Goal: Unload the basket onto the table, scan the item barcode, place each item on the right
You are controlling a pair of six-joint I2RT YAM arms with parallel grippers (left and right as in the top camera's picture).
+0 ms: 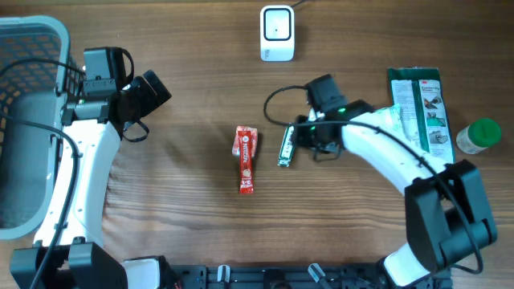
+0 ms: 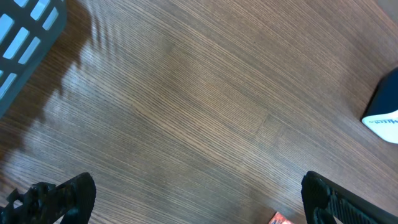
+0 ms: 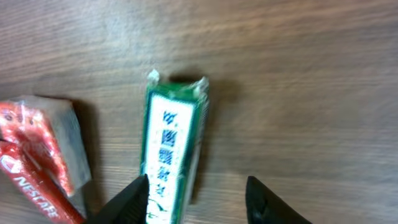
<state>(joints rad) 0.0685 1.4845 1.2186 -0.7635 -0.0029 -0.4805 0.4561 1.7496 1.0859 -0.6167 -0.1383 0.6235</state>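
Observation:
A slim green and white packet lies flat on the wooden table, right of a red Nescafe sachet. My right gripper hovers low at the packet's right side. In the right wrist view its jaws stand apart; the packet lies by the left finger, with bare wood up to the right finger, so the right gripper is open and grips nothing. The white barcode scanner stands at the far middle. My left gripper is wide open over bare wood, far left of the items.
A grey plastic basket fills the left edge. A large green bag and a green-lidded bottle lie at the right. The red sachet is close on the packet's left. A black cable loops near the right arm.

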